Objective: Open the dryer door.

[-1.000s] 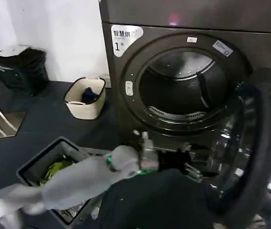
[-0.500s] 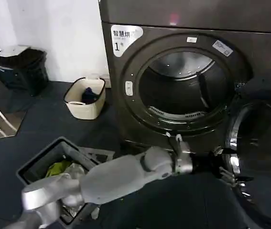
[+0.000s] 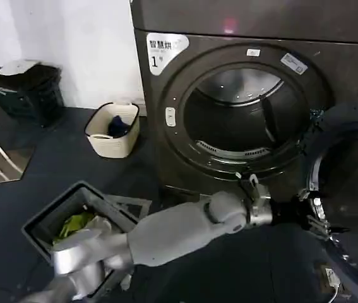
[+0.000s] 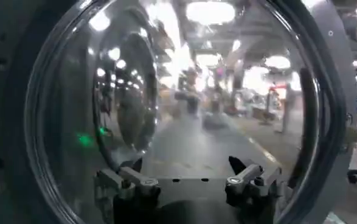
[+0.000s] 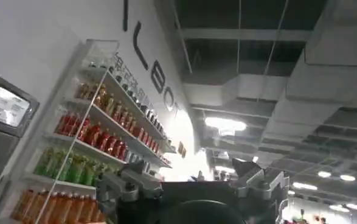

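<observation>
The silver left arm reaches across the front, its black left gripper [image 3: 314, 214] spread wide against the inner face of the round chrome-ringed, dark-glass dryer door [image 3: 355, 189]; that door stands swung wide open at the right. Behind it sits the big grey-brown metallic dryer [image 3: 166, 126], its drum mouth uncovered; the right gripper [image 5: 193, 182] points up toward shelves of bottles [image 5: 75, 158], fingers apart.

The dryer [image 3: 254, 95] stands at the back, its door [image 3: 349, 196] swung out to the right. A basket [image 3: 112, 129] sits on the floor to its left, a bin [image 3: 71, 218] nearer the robot.
</observation>
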`<state>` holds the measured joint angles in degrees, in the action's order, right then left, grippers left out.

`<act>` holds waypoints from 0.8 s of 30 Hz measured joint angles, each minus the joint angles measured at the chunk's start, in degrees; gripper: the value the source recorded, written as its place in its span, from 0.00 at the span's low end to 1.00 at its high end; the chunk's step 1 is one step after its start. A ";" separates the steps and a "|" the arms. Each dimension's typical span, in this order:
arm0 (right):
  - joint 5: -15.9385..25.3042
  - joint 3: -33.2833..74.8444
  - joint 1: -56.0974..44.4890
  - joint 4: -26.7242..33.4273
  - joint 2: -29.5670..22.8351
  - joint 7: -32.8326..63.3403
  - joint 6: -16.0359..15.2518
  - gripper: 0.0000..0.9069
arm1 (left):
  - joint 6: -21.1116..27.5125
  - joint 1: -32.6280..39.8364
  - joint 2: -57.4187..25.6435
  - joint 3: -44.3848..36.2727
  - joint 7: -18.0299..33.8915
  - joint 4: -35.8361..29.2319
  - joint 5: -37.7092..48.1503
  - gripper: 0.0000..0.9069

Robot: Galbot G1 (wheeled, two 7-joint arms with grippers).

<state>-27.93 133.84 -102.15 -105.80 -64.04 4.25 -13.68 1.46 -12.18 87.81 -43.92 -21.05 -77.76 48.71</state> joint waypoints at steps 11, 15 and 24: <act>-0.02 0.24 -0.09 0.79 1.19 -0.05 0.08 1.00 | -7.43 -0.76 -2.11 0.30 5.99 -1.42 -1.61 1.00; -0.01 0.32 -0.09 1.08 1.46 -0.05 0.10 1.00 | -11.02 -1.37 -4.30 0.20 7.53 -2.56 -1.22 1.00; 0.85 1.78 -0.54 2.23 2.16 0.15 0.22 1.00 | -13.43 -2.86 -10.28 1.00 9.19 -6.57 -1.43 1.00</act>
<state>-27.08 135.62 -102.69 -103.57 -61.87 4.41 -13.47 -11.98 -15.04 77.52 -42.92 -11.86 -84.32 47.29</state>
